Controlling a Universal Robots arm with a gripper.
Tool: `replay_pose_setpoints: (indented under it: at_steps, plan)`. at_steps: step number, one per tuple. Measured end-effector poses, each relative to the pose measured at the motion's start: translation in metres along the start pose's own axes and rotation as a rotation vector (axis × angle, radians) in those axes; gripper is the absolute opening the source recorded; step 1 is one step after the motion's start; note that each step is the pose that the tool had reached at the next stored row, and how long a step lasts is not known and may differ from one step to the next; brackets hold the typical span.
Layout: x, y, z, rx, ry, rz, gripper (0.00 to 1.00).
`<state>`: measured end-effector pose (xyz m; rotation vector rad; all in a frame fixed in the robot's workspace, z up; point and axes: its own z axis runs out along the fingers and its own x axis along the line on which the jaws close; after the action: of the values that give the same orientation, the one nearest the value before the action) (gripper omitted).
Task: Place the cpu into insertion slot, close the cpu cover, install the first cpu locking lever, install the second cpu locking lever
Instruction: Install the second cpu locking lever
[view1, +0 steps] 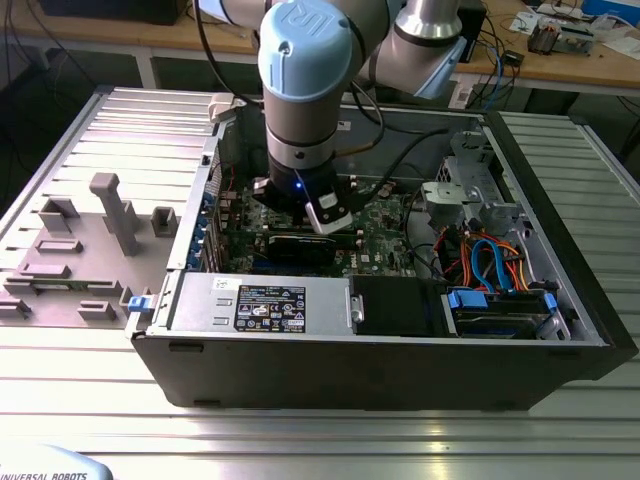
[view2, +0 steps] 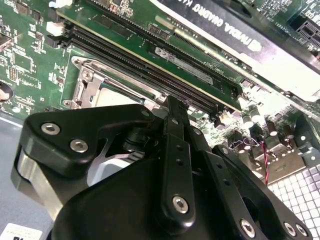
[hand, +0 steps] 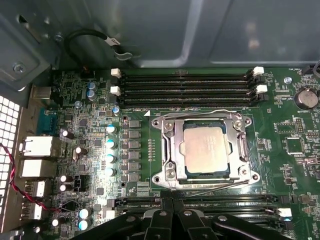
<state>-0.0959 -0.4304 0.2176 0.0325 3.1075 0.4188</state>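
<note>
Arm reaches straight down into the open computer case (view1: 560, 345), wrist vertical, gripper (hand: 172, 202) poised just above the green motherboard (hand: 280, 145) beside the insertion slot (hand: 167, 150). Black fingers (view2: 175, 145) appear pressed together with nothing between them, though the tips are partly cut off. The cpu (hand: 206, 150) sits in the slot, silver top up. The cpu cover (hand: 239, 142) lies closed around it. In the exterior view the wrist hides the socket.

Cpu (hand: 207, 150) seated in insertion slot (hand: 172, 150), cpu cover (hand: 239, 121) shut.
</note>
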Motion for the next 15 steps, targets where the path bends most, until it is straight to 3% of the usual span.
replay_pose_setpoints:
  at_steps: [6, 15]
  plan:
    - [0.0029, -0.0019, 0.0066, -0.0047, -0.0011, 0.005, 0.11]
    - [0.0057, -0.004, 0.015, -0.0336, -0.0013, 0.008, 0.11]
